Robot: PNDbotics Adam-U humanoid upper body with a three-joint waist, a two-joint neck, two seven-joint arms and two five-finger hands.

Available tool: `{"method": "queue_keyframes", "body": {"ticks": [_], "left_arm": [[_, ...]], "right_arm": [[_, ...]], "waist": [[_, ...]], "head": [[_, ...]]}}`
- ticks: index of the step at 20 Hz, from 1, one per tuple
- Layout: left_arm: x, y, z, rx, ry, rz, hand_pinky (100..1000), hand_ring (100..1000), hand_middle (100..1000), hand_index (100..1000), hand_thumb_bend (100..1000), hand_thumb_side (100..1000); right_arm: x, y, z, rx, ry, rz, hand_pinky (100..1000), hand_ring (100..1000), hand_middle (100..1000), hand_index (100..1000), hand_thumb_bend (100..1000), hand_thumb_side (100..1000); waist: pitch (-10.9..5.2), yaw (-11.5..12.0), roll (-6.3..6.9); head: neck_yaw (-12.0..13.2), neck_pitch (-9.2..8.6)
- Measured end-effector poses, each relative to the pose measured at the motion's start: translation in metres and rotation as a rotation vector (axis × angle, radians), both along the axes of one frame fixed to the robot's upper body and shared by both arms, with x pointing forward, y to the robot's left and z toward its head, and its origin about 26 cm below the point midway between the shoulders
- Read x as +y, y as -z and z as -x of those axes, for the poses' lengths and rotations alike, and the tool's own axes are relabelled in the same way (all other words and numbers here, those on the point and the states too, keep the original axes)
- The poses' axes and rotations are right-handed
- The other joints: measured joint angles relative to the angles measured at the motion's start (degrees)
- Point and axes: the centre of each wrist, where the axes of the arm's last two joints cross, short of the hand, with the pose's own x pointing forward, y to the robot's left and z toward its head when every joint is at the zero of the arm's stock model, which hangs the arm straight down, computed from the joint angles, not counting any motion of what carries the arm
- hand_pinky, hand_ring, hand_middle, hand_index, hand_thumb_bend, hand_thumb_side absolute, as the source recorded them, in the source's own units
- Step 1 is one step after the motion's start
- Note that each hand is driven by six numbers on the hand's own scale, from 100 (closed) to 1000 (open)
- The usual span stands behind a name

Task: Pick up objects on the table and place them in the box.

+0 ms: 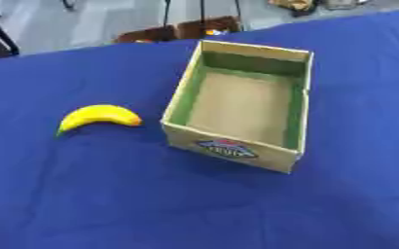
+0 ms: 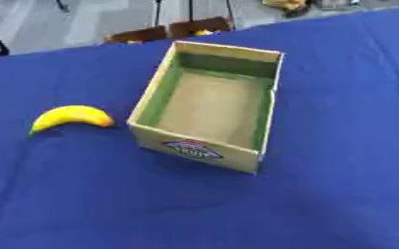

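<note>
A banana [image 1: 98,116] is lying on the blue-covered table [image 1: 83,204], toward its left side, curved with both ends pointing down toward the near edge. Just beside it, to the right and not touching, a cardboard box [image 1: 228,146] is sitting open-topped, its long axis running from the near edge toward the far edge and slightly askew; a printed label is showing on its near wall, and green is lining the inner walls. Nothing is showing inside the box — its floor is looking bare.

Neither the left hand nor the right hand is appearing in either eye view, so how their fingers are standing cannot be told.

By the look of things, the task is sitting at its first step: the banana is waiting to be picked up and nothing is yet in the box. The next move is likely calling for a hand — the left one being on the nearer side — to be coming in over the banana, closing around its middle, lifting it above the box's left wall and letting it down inside. The curved, smooth skin may be prone to rolling under the fingers.
</note>
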Motion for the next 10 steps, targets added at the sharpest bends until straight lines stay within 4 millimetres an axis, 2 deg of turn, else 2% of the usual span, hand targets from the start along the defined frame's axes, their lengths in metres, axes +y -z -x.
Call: {"method": "queue_keyframes", "body": {"ticks": [8, 10], "left_arm": [[0.0000, 0.0000, 0.0000, -0.006, 0.003, 0.006, 552, 732, 783, 920, 100, 949], [-0.0003, -0.0005, -0.0001, -0.008, 0.004, 0.006, 592, 791, 820, 928, 100, 944]], "right_arm": [[0.0000, 0.0000, 0.0000, 0.000, 0.001, -0.001, 707, 853, 836, 916, 100, 1000], [0.0000, 0.0000, 0.0000, 0.000, 0.001, -0.002, 707, 853, 836, 916, 100, 1000]], "waist": [[0.00, 0.00, -0.16], [0.00, 0.00, -0.17]], "head": [[0.22, -0.95], [0.22, -0.96]]}}
